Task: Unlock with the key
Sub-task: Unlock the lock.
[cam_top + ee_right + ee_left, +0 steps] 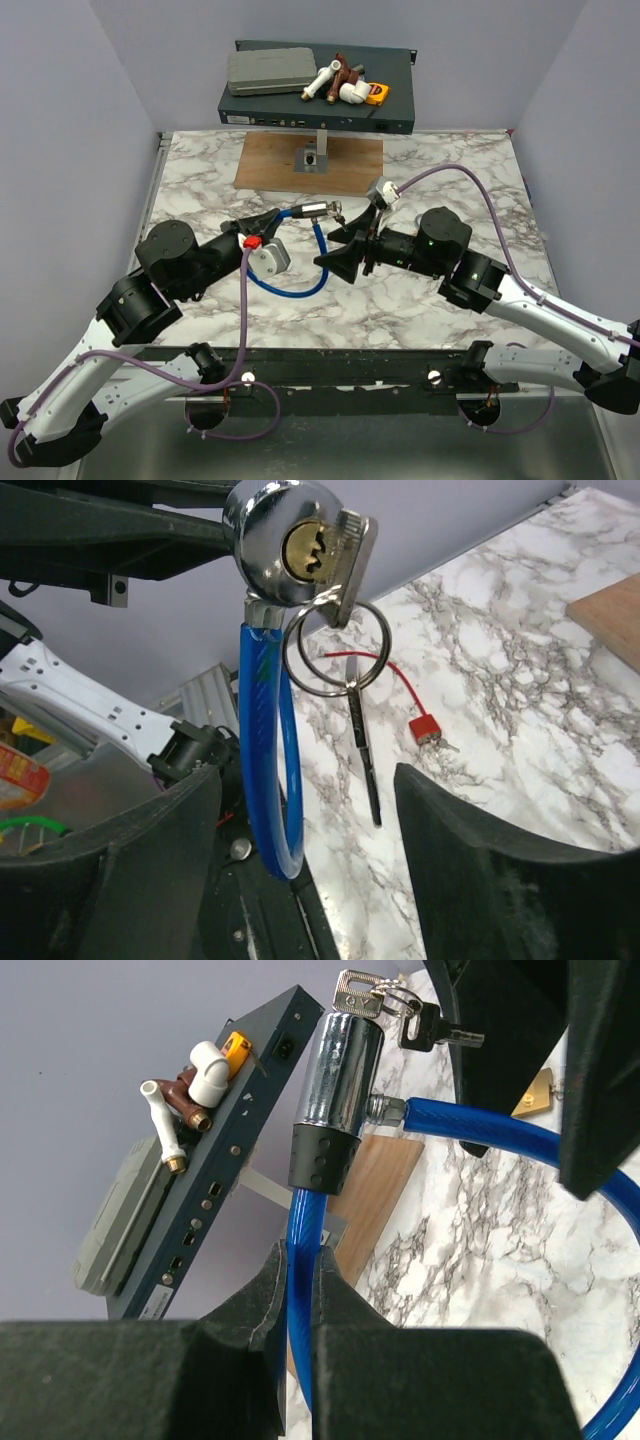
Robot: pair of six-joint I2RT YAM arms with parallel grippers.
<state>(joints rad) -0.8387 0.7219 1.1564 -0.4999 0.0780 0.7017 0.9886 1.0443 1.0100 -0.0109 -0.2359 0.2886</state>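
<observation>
My left gripper (300, 1260) is shut on the blue cable (300, 1220) just below its chrome lock cylinder (340, 1060) and holds it above the marble table (440, 170). The cylinder's brass keyhole (305, 548) faces my right gripper (305, 775), which is open. A ring (335, 650) hangs at the cylinder with a silver key (352, 560) against its face. I cannot tell if that key is in the slot. A dark key (365, 750) dangles between my right fingers. The tiny silver key (447, 746) on a red strap (400, 685) lies on the table.
A wooden board (270, 160) with a metal fixture (312, 157) lies at the back. A dark box (385, 115) behind it carries a grey case (265, 70) and pipe fittings (335, 82). A brass-coloured piece (535, 1090) shows past my right fingers.
</observation>
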